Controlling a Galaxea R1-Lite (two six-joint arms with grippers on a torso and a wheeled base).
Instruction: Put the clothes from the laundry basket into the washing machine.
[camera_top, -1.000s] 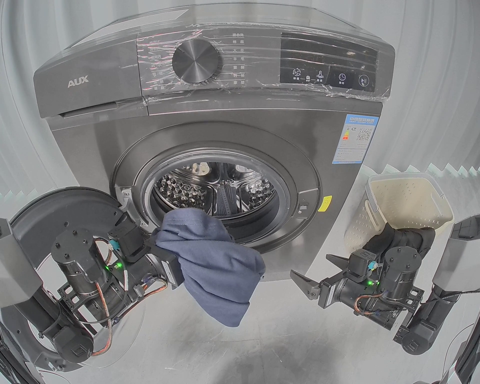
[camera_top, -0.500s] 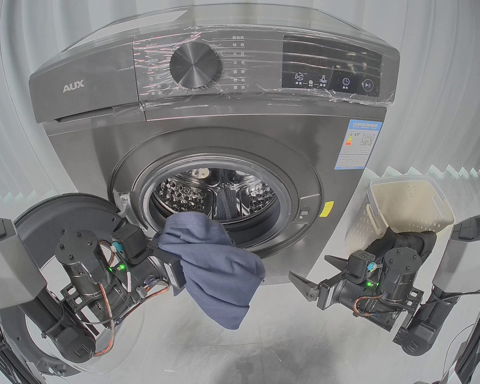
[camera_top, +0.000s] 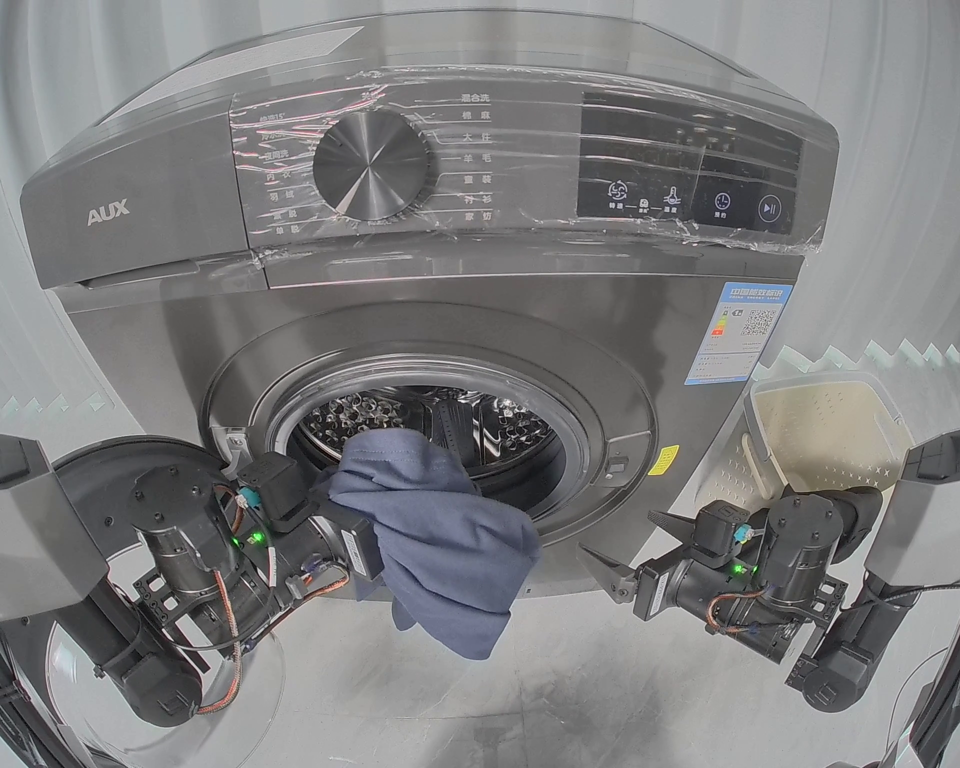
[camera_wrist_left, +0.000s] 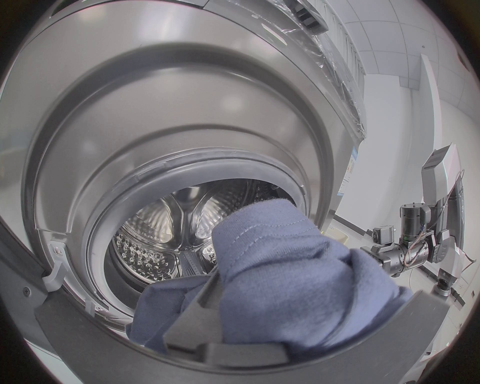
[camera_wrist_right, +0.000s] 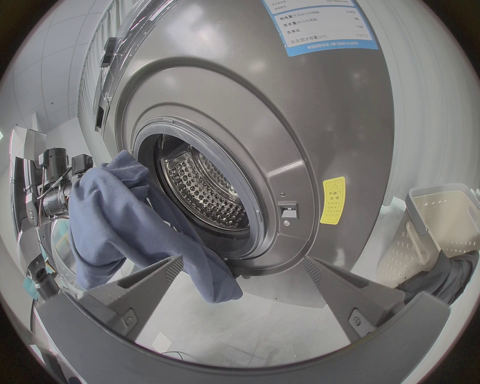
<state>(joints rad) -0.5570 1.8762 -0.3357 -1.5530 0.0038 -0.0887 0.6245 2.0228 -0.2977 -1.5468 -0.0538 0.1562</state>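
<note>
Nearing the drum with a blue garment pinched in the left hand.

Over the last second the whole head view has shifted and the washing machine looms larger, so the camera has come closer. The garment's top fold now overlaps the lower edge of the drum opening, while most of the cloth hangs outside, below the rim. The open door stands to the left. The right hand has stayed low in front of the machine, its fingers spread and empty, near the laundry basket, where a dark garment drapes over the edge. The load looks about ready for a push inward. The dangling tail may snag on the rim.
</note>
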